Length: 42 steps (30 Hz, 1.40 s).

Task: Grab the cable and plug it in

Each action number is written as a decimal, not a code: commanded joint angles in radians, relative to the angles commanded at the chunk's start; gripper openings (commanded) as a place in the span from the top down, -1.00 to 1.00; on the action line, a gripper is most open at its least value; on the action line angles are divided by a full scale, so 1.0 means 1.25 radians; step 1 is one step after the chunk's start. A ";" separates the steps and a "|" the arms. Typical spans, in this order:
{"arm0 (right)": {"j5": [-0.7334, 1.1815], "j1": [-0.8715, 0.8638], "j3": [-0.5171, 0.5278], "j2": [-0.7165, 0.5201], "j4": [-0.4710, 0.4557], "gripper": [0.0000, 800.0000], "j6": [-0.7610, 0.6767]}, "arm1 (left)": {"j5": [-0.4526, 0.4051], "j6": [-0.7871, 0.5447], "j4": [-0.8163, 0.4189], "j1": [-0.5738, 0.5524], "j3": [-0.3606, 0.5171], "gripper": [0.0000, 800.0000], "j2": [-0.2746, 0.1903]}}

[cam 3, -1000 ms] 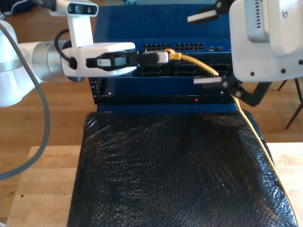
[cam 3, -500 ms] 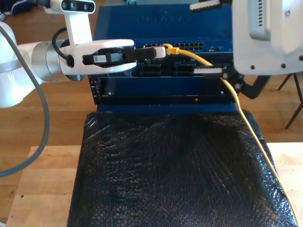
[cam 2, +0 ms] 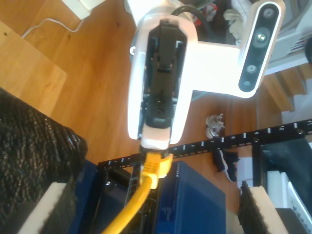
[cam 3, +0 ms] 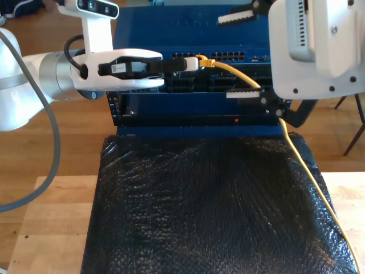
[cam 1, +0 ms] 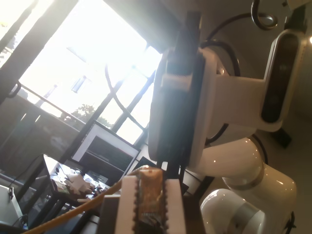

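The pale yellow cable [cam 3: 251, 83] runs from the exterior view's lower right, over the black mat, up to the blue network switch [cam 3: 194, 23]. My first gripper [cam 3: 191, 63] reaches in from the exterior view's left and is shut on the cable's plug end [cam 2: 156, 168], held just in front of the switch's port row. Its white fingers [cam 1: 129, 204] pinch the plug [cam 1: 150, 195]. My second gripper [cam 3: 242, 56] hangs open at the exterior view's right, its ridged pads [cam 2: 48, 209] spread wide apart. The cable passes between them untouched.
A black textured mat [cam 3: 211, 205] covers the wooden table [cam 3: 51, 228] in front of the switch. A black rack unit with a red light [cam 3: 236, 120] sits below the ports. A thick grey robot cable [cam 3: 54, 148] loops at the exterior view's left.
My first gripper lifted the plug and drew it slightly toward the exterior view's left, level with the upper port row. My second gripper rose, then dropped and shifted left, still open.
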<state>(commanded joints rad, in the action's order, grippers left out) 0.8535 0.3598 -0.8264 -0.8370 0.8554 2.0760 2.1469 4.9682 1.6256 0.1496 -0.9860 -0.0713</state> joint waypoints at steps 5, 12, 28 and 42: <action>-0.012 0.005 0.012 0.000 0.015 -0.68 0.000 | 0.001 0.000 0.000 0.000 0.000 0.99 0.000; -0.038 0.022 0.027 0.000 0.026 -0.35 0.000 | 0.005 0.005 0.000 0.000 -0.001 0.99 0.001; -0.055 0.049 0.033 0.000 0.026 -0.13 0.000 | 0.017 0.014 0.000 0.000 -0.001 0.99 0.002; -0.058 0.049 0.036 0.000 0.026 0.13 -0.002 | 0.018 0.015 0.001 0.000 -0.002 0.99 0.002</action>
<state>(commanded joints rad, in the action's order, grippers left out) 0.7814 0.4212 -0.7819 -0.8370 0.8876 2.0729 2.1700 4.9867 1.6272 0.1496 -0.9891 -0.0683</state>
